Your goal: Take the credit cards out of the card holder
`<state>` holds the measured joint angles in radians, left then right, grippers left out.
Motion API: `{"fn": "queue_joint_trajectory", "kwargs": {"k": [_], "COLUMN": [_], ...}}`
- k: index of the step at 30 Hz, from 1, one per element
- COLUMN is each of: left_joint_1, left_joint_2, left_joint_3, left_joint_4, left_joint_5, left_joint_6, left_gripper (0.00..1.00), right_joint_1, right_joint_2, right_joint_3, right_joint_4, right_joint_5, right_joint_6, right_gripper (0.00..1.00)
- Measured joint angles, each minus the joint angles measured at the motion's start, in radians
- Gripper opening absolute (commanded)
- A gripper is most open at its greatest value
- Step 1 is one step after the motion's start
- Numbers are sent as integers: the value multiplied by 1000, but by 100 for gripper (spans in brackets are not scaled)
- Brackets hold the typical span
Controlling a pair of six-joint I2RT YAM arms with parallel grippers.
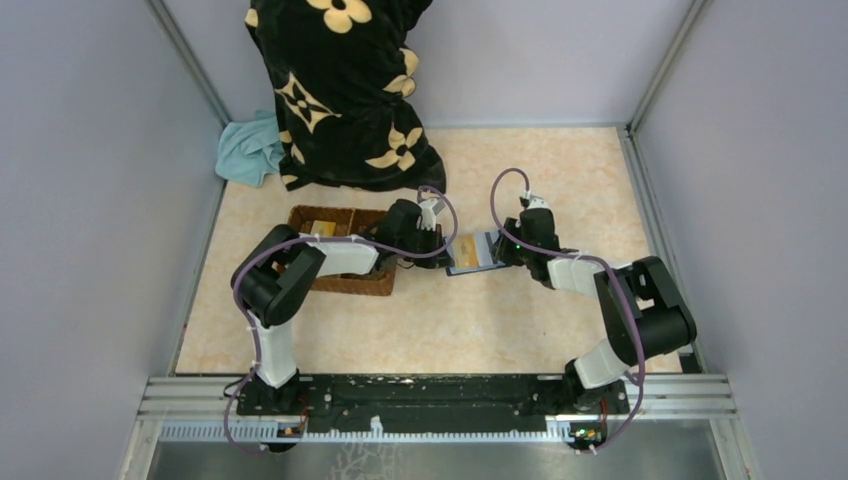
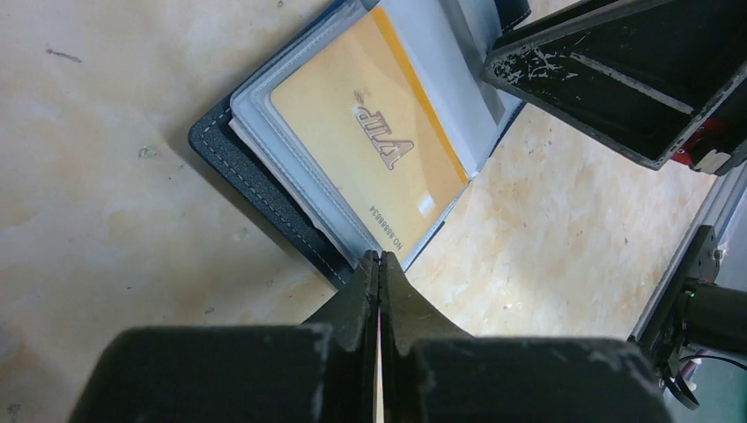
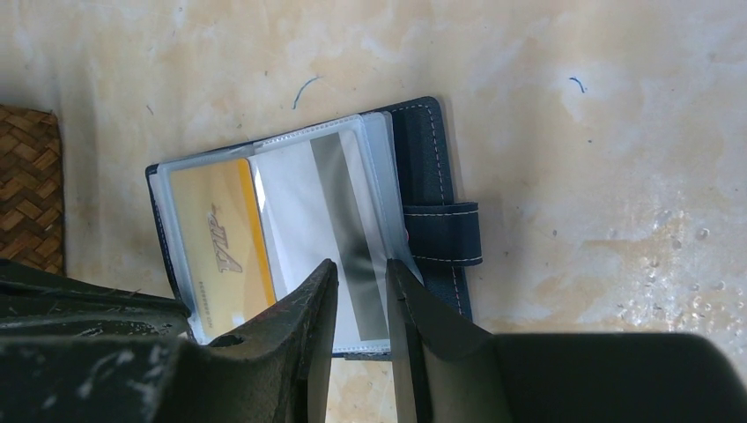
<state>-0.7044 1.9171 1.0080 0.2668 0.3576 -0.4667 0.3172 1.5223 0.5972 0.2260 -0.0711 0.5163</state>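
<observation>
The navy card holder (image 1: 472, 252) lies open on the table between my two grippers. In the left wrist view its clear sleeves (image 2: 264, 132) hold a gold credit card (image 2: 370, 132). In the right wrist view the gold card (image 3: 220, 247) sits on the left page, a white card with a grey stripe (image 3: 308, 203) on the right page, and the clasp strap (image 3: 445, 233) points right. My left gripper (image 2: 380, 257) is shut, its tips at the holder's near edge. My right gripper (image 3: 361, 269) is open a narrow gap over the white card.
The brown wicker basket (image 1: 345, 282) stands left of the holder under the left arm, with a yellowish card (image 1: 320, 228) in a back compartment. A black flowered blanket (image 1: 345, 90) and a teal cloth (image 1: 250, 150) lie at the back. Walls close both sides.
</observation>
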Motion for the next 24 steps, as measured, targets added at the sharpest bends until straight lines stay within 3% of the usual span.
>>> {"fn": "queue_joint_trajectory", "kwargs": {"k": [19,20,21,23,24], "left_joint_1": [12,12,12,12,11], "left_joint_2": [-26,-34,-41,-52,-56], "left_joint_3": [-24,-26,-26,-26,-26], "left_joint_4": [-5,-5,-1,22,39], "left_joint_5": [18,26,34,56,66], "left_joint_6": [-2,-4,-10,-24,-37], "left_gripper": [0,3,13,40,46], "right_joint_1": [-6,-6,-6,-6,-6], "right_joint_2": [21,21,21,21,21], "right_joint_3": [0,0,0,0,0], "right_joint_4": [42,42,42,42,40], "right_joint_5": [-33,-36,-37,-36,-35], "right_joint_6": [0,0,0,-1,-4], "right_gripper": [28,28,27,14,9]}}
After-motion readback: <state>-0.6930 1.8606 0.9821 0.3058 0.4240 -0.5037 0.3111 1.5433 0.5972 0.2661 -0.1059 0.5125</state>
